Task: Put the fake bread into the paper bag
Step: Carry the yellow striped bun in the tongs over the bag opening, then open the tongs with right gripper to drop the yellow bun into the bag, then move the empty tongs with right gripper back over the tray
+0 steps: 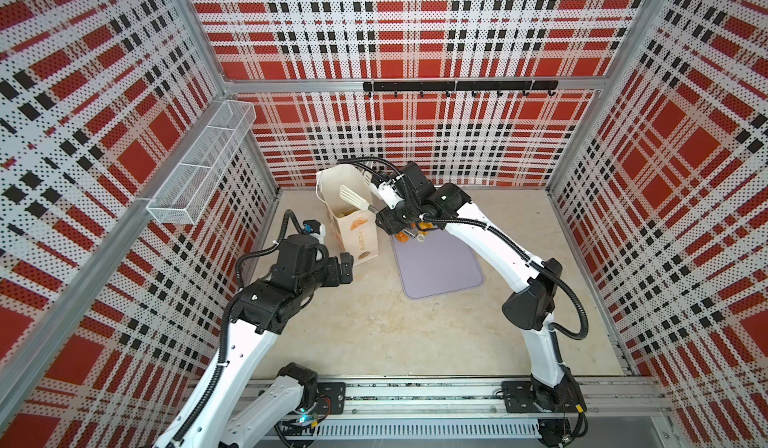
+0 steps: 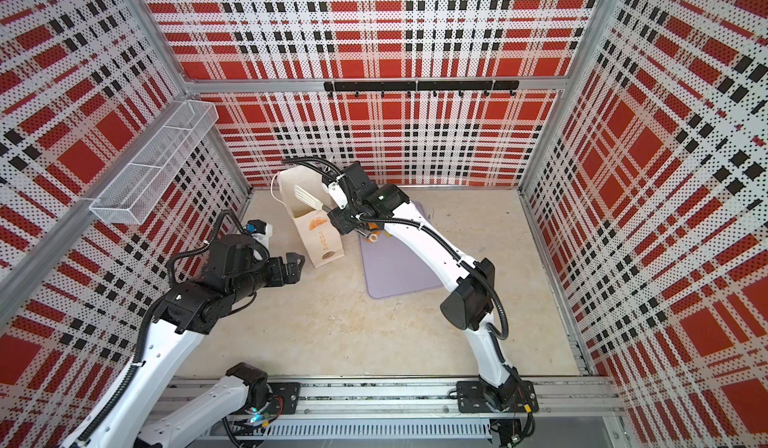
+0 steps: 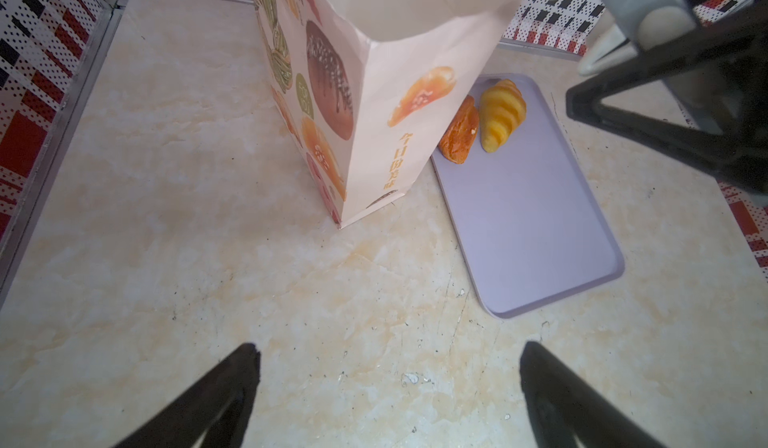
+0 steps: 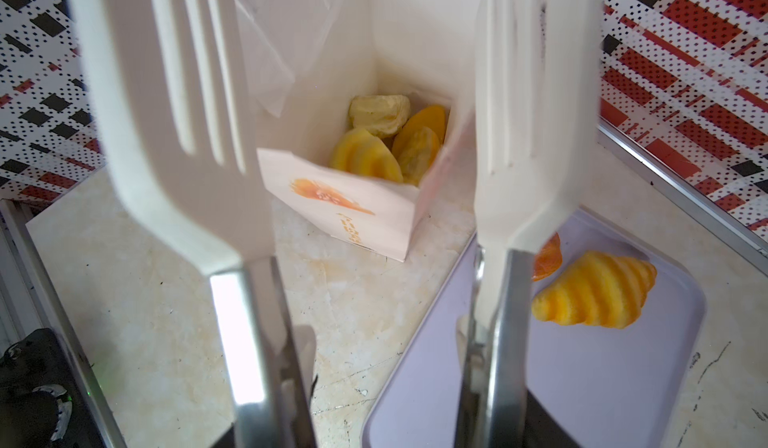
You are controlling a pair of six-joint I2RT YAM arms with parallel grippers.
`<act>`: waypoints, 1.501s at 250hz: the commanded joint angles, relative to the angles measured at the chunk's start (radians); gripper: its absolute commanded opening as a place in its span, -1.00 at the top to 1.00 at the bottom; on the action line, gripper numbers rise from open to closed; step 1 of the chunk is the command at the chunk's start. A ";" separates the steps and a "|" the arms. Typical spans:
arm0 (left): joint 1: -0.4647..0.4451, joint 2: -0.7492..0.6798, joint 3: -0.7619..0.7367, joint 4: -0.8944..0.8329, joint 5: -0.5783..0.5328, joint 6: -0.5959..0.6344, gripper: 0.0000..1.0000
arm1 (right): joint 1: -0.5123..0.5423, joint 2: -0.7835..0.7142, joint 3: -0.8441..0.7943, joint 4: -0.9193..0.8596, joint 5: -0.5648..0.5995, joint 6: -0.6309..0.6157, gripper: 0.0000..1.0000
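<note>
Beige worktop (image 1: 374, 334) carried the standing paper bag (image 1: 358, 238) with fake bread (image 4: 376, 143) inside; a yellow croissant (image 4: 594, 296) and a reddish-brown croissant (image 3: 459, 134) lay on the lilac tray (image 1: 440, 271) beside it. The right end effector (image 1: 385, 219) gripped tongs (image 1: 353, 199), blades apart over the bag's mouth; the left end effector (image 3: 388, 352) gaped wide, empty.

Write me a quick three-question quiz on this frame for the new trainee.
1. Count what lies on the tray.
2. True or false: the bag is empty.
3. The right gripper holds: A) tongs, B) a bagel, C) nothing?
Key: 1) two: yellow croissant, brown pastry. 2) false, breads lie inside. 3) A.
</note>
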 commanded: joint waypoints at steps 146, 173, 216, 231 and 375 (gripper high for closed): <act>-0.092 -0.043 -0.083 0.111 -0.067 -0.095 -0.99 | -0.040 -0.271 -0.257 0.096 0.131 -0.001 -0.24; -0.183 -0.012 -0.079 0.150 -0.146 -0.096 -0.99 | -0.052 -0.310 -0.323 0.112 0.139 0.017 -0.24; -0.253 0.041 -0.058 0.181 -0.207 -0.095 -0.99 | -0.083 -0.377 -0.436 0.149 0.125 0.043 -0.24; -0.267 0.047 -0.062 0.205 -0.218 -0.100 -0.99 | -0.092 -0.394 -0.466 0.153 0.129 0.045 -0.24; -0.340 0.253 0.031 0.310 -0.264 -0.098 -0.99 | -0.259 -0.476 -0.703 0.199 0.085 0.072 -0.23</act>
